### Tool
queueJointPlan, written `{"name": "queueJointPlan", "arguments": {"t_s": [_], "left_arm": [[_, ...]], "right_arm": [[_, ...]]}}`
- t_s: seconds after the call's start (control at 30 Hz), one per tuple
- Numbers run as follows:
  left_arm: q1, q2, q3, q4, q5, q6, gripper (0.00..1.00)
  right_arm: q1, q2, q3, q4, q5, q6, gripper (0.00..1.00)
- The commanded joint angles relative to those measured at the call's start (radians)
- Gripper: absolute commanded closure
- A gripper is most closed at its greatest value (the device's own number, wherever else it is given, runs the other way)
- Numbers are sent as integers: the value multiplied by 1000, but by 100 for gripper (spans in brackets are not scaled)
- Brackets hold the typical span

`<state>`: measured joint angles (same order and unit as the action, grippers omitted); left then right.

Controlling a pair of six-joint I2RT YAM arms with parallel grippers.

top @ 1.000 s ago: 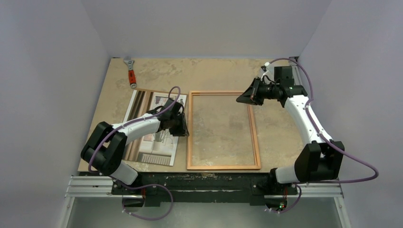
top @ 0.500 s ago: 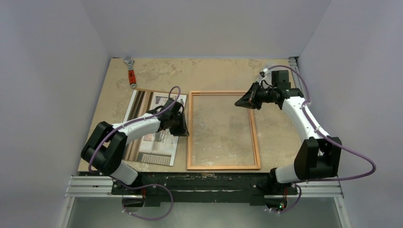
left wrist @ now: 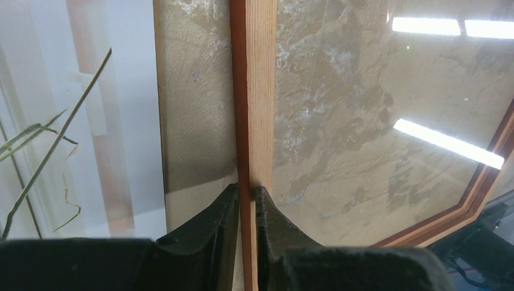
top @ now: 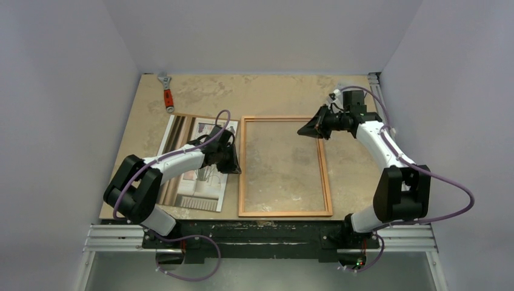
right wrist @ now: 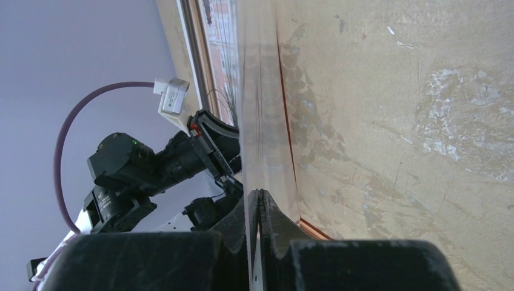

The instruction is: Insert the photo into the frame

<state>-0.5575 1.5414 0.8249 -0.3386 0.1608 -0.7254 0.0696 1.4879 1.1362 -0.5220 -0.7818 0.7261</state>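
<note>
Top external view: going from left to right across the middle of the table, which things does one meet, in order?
Large rectangular photo print of a plant at a window → left end effector → thin orange-brown wooden frame.

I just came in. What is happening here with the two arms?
Two robot arms are working on the frame. The left fingers sit either side of its left rail; whether they pinch it is unclear. The right fingers are shut on a thin clear sheet at its far right corner. The photo lies on the table beside the frame, not yet inside.
</note>
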Motion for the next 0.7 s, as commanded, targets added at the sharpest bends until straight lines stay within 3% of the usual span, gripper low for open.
{"name": "queueJointPlan", "arguments": {"t_s": [0.0, 0.67], "left_arm": [[0, 44, -3, -34, -57, 7, 86], [-3, 57, 8, -48, -61, 14, 88]], "right_arm": [[16, 5, 31, 42, -60, 20, 100], [40, 42, 70, -20, -111, -40, 100]]}}
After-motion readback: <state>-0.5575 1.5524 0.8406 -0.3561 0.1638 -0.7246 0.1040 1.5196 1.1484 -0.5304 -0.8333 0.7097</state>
